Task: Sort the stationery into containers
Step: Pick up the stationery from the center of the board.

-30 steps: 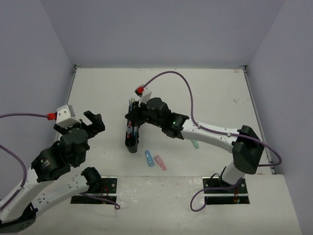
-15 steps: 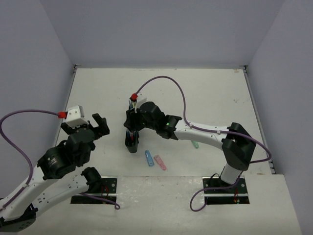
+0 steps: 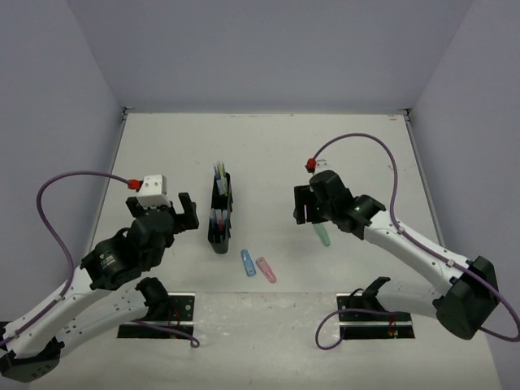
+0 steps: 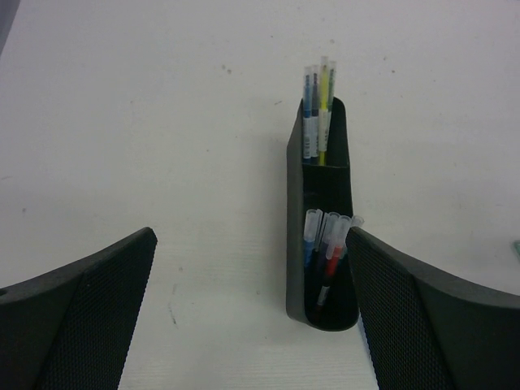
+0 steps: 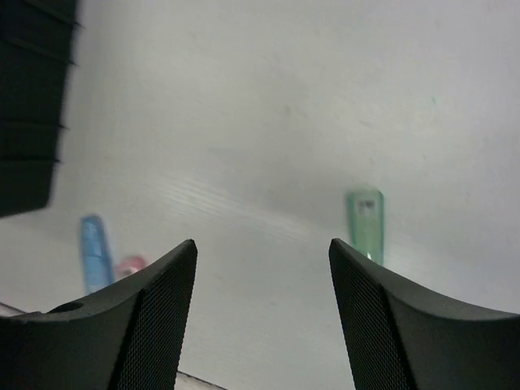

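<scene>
The right arm [image 3: 406,244] is holding its jaws apart with nothing between them, low over the bare tabletop [image 3: 366,154] to the right of the organiser [image 3: 227,213]. The green piece [image 5: 366,223] is lying flat just beside those jaws, on their right. In the right wrist view it is showing off the tip of the right-hand finger, outside the gap rather than centred in it. Its long axis is running roughly near to far, leaning a little left at the far end. The jaws' closing line is therefore crossing its short width. I judge that suits a grasp, provided the gap is first shifted right over the piece.

The left arm [image 3: 81,292] is holding its jaws as wide as they go, also empty, and facing the organiser from the near left. The organiser is standing between that arm and the green piece, so the right arm is clearly the nearer one.

The blue piece [image 3: 248,262] and pink piece [image 3: 266,269] are lying side by side just past the organiser's near end, about midway between the two arms and tilted much like the green one. The organiser's long axis is running near to far. Pens [image 4: 318,106] are standing in its far compartment, with more at its near end.
</scene>
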Available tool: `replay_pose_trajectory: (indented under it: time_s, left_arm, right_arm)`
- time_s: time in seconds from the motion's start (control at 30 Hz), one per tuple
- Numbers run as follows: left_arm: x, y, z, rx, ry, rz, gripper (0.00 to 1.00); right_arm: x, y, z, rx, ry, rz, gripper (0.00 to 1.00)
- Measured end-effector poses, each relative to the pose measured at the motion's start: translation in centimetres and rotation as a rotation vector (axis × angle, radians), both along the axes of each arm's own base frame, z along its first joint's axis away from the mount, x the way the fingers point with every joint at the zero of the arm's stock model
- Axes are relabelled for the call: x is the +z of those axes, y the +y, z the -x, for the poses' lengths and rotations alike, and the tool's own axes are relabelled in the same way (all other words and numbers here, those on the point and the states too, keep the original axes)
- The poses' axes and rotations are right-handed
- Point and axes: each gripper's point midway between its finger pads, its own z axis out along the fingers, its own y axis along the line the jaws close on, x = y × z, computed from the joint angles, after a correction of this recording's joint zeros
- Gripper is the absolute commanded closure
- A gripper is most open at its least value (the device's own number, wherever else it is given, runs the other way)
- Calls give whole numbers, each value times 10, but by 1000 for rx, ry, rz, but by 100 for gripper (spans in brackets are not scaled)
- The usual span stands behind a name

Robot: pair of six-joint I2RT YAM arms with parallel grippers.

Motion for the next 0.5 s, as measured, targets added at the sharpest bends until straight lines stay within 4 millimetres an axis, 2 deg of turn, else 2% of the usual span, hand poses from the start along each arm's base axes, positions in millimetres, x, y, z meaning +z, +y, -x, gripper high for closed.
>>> replay_pose_trajectory:
  time_s: [0.07,0.17,0.33,0.5]
  left_arm:
    - [-1,-6,-1,-24,6,-1,0]
    - [-3,-13,-1,-58,17,-4,0]
    - [-8,-21,0,-108,31,-13,0]
    - [-7,-26,0,-142,30,-10,0]
  right_arm:
    - [-36,-25,14,-35,135,84,33]
    - [-68,-50,24,-86,287,166,34]
    - [-103,-70,24,-152,475,250,37]
    - [-122,-72,24,-136,566,303,42]
